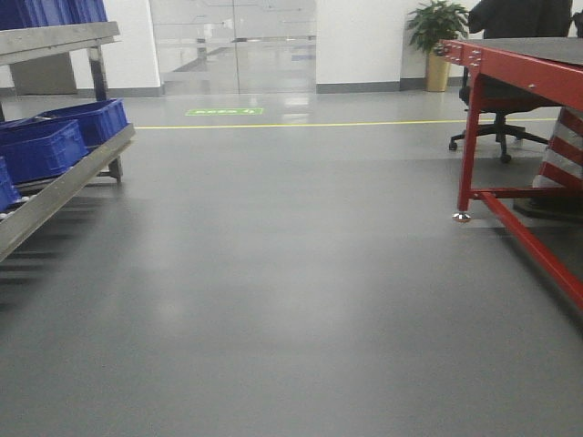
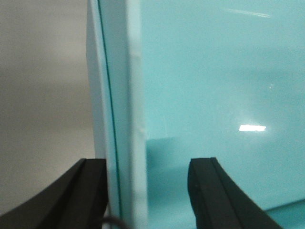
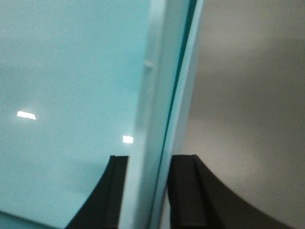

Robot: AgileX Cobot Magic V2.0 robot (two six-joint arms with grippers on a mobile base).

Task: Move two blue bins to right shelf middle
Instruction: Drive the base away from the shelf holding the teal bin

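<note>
A pale blue bin fills the left wrist view (image 2: 214, 71) and the right wrist view (image 3: 71, 71). In both views a thin dark line splits the rim into two pale layers, like two bins nested. My left gripper (image 2: 147, 191) straddles the rim. Its outer finger (image 2: 90, 191) is against the rim, and its inner finger (image 2: 209, 191) stands apart inside the bin. My right gripper (image 3: 148, 191) is shut on the bin's rim, one finger on each side. Neither the bins nor the grippers show in the front view. The right shelf middle is out of view.
A steel rack (image 1: 55, 187) at the left of the front view holds dark blue bins (image 1: 55, 141). A red-framed table (image 1: 510, 73) stands at the right, with an office chair (image 1: 496, 109) behind it. Grey floor with a yellow line (image 1: 301, 124) lies ahead.
</note>
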